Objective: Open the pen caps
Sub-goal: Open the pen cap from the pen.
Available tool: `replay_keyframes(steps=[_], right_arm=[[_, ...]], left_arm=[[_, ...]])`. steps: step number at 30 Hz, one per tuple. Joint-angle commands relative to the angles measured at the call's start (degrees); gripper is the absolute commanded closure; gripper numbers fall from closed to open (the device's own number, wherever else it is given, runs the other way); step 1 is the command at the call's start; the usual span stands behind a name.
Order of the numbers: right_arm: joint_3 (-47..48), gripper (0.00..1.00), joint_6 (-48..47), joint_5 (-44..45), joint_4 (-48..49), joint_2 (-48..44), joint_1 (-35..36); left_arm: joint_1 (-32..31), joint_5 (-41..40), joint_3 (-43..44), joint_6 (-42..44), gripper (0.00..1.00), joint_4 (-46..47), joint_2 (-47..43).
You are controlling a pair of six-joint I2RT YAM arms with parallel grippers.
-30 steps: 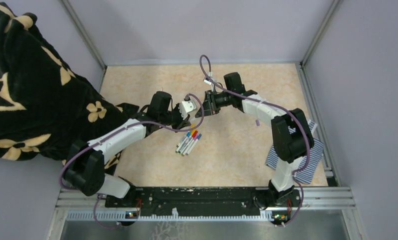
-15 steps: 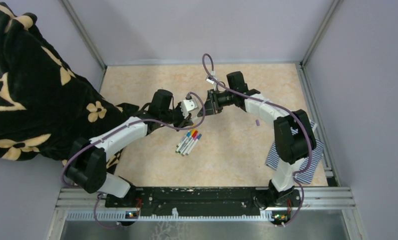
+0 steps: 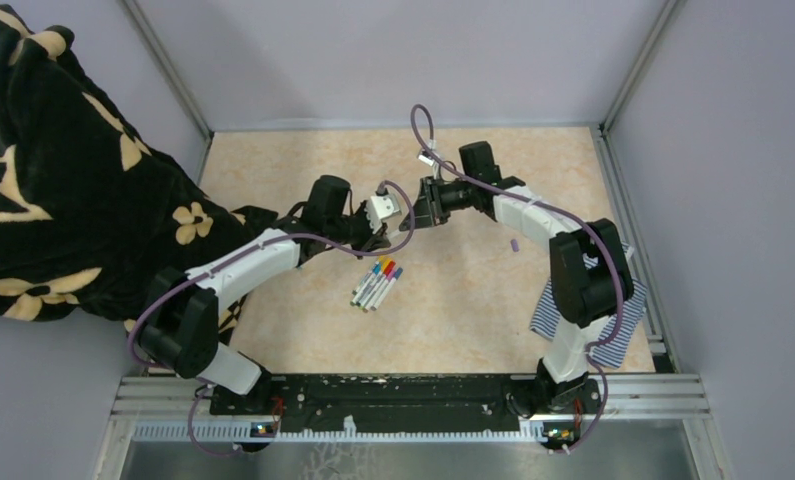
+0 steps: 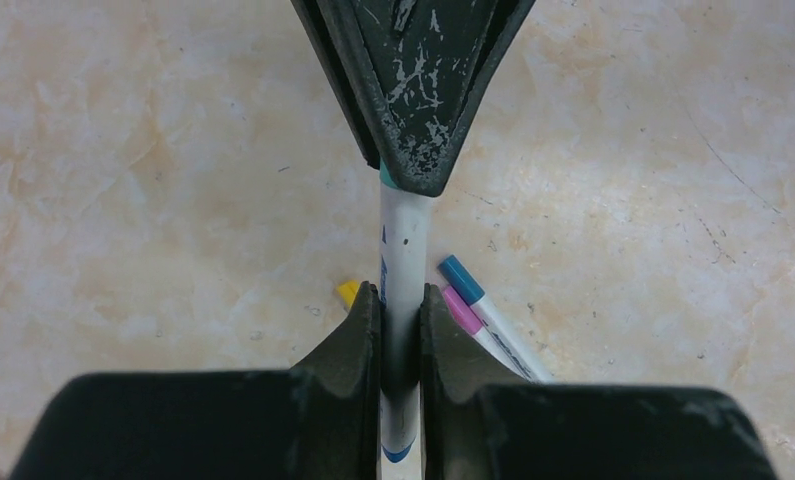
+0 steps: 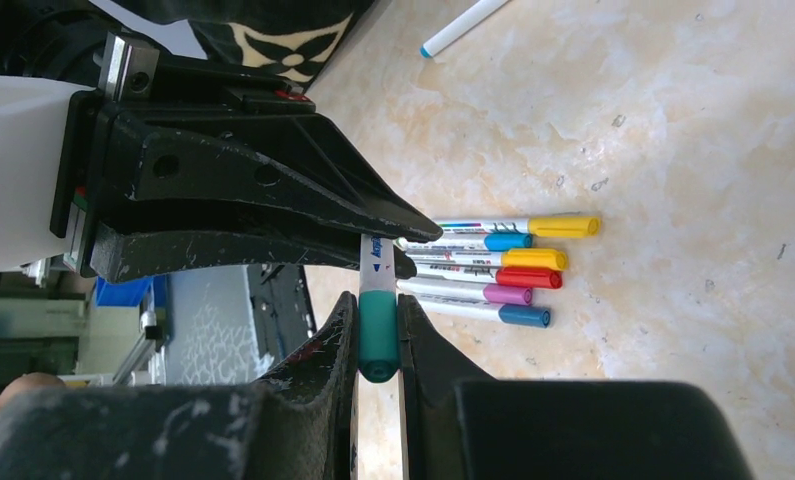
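A white pen (image 4: 405, 240) hangs in the air between my two grippers above the middle of the table. My left gripper (image 4: 401, 300) (image 3: 391, 226) is shut on its barrel. My right gripper (image 5: 378, 310) (image 3: 416, 216) is shut on the teal pen cap (image 5: 378, 335) at the pen's other end. The cap still sits against the barrel (image 5: 375, 258). Below them, several capped pens (image 5: 493, 265) (image 3: 376, 285) lie side by side on the table, with yellow, blue, red, pink and blue caps.
One more white pen (image 5: 463, 25) lies apart near the black flowered blanket (image 3: 63, 170) at the left. A small purple piece (image 3: 514, 244) lies right of centre. A blue-and-white striped cloth (image 3: 613, 320) hangs at the right edge. Purple walls enclose the table.
Both grippers have drifted slightly toward the far right together, with the pen still between them. Neither grip has changed.
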Motion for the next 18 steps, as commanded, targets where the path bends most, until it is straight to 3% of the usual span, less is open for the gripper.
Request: replay_keyframes(steps=[1,8,18], right_arm=[[1.45,1.0,0.91,-4.75,1.72,-5.57,-5.14],[1.34,1.0,1.74,-5.74,2.25,-6.01,-6.86],[5.18,1.0,-4.26,-6.47,-6.34,-6.47,-8.14]], left_arm=[[2.51,-14.52,-2.19,-1.53,1.0,-7.45,1.05],[2.47,-13.94,-2.11,-0.95,1.0,-8.13,0.86],[2.48,-12.62,-1.64,0.07,1.0,-10.06,1.04]])
